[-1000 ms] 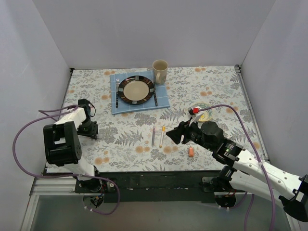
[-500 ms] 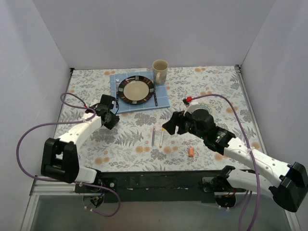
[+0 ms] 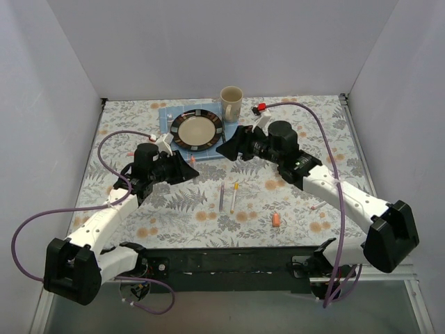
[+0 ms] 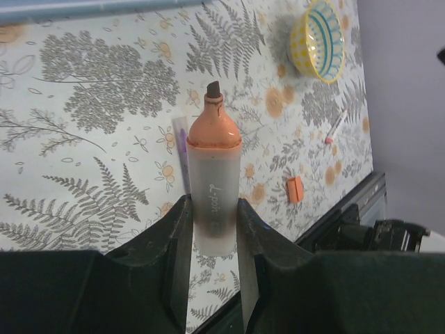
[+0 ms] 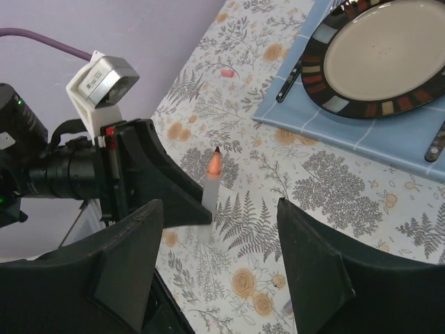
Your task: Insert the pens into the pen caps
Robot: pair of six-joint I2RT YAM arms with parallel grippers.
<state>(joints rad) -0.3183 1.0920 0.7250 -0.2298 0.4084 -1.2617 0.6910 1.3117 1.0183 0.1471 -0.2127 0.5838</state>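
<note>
My left gripper [image 3: 188, 169] is shut on the orange pen [image 4: 212, 174], uncapped, tip pointing away from the wrist, held above the table. It also shows in the right wrist view [image 5: 211, 175]. My right gripper [image 3: 224, 148] is open and empty [image 5: 222, 243], facing the left gripper [image 5: 149, 182] near the placemat's front edge. A purple pen [image 3: 222, 197] and a yellow pen [image 3: 234, 196] lie side by side mid-table. The orange cap [image 3: 277, 220] lies near the front edge and shows in the left wrist view [image 4: 295, 189]. A small pink cap [image 5: 227, 72] lies left of the placemat. A pink pen [image 4: 335, 129] lies further right.
A dark-rimmed plate [image 3: 197, 130] sits on a blue placemat [image 3: 236, 145] with a fork [image 5: 288, 82] and a knife [image 5: 437, 142]. A mug [image 3: 231, 103] stands behind it. A yellow striped bowl [image 4: 318, 40] stands on the right side. Purple cables trail from both arms.
My left arm has swung from the left side to the middle, gripper now pointing right with the orange pen. My right arm has moved back and left towards the placemat.
</note>
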